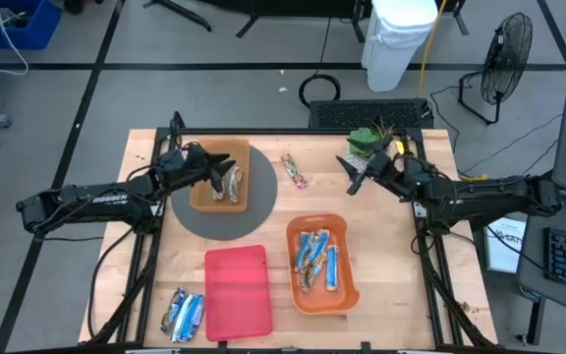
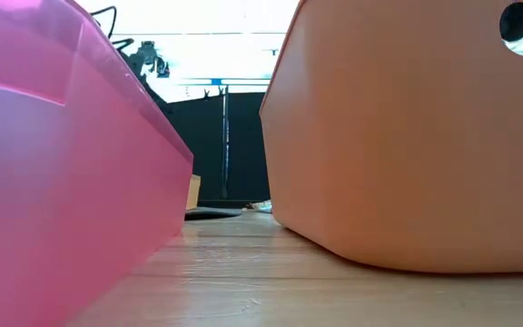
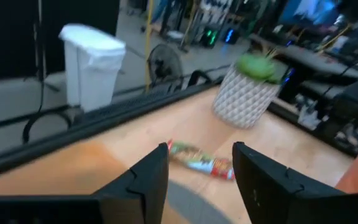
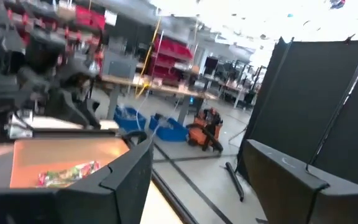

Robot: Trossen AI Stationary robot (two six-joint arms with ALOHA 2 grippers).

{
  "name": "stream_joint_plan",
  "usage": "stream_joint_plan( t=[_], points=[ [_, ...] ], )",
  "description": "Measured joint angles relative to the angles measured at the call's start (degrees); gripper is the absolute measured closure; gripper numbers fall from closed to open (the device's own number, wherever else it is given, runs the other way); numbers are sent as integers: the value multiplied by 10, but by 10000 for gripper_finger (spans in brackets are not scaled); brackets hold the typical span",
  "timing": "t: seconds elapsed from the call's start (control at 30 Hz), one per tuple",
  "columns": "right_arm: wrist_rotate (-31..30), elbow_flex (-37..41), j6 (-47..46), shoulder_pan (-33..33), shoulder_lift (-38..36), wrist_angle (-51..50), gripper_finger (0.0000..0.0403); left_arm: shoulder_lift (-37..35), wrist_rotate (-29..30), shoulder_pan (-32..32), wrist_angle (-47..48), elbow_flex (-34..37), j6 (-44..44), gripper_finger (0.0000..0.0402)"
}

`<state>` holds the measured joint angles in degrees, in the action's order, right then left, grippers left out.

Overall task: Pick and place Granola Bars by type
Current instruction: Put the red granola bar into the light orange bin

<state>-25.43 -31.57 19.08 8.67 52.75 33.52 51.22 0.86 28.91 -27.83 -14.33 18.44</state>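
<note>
Your left gripper (image 1: 226,177) hangs over the small orange tray (image 1: 200,193), fingers spread and empty.

That tray sits on the grey disc (image 1: 190,221) and holds red-brown bars (image 1: 234,184). One more red-brown bar (image 1: 294,171) lies loose on the table (image 1: 391,295) beyond it. Blue bars (image 1: 315,261) fill the larger orange tray (image 1: 346,295); silvery-blue bars (image 1: 184,315) lie beside the red tray (image 1: 236,290). Your right gripper (image 1: 360,177) waits, fingers apart, near the potted plant (image 1: 368,142).

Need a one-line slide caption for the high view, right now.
Left gripper open over the back orange tray; right gripper raised by the plant; one bar loose between.
</note>
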Motion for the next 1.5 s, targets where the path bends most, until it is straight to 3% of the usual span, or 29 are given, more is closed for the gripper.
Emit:
stream_joint_plan(
  t=[0.23,0.43,0.57,0.97,1.5],
  points=[
    [12,-234,-23,41,157,-298,161,0,-8,0,-26,0,-7,218],
    [158,-439,-72,108,355,-536,161,0,-8,0,-26,0,-18,231],
    [197,-503,-93,129,451,-566,161,0,-8,0,-28,0,-24,239],
    [212,-532,-175,132,603,-593,161,0,-8,-1,-39,0,-56,232],
    [227,-532,-225,133,637,-658,161,0,-14,-4,-40,0,-61,236]
  ],
)
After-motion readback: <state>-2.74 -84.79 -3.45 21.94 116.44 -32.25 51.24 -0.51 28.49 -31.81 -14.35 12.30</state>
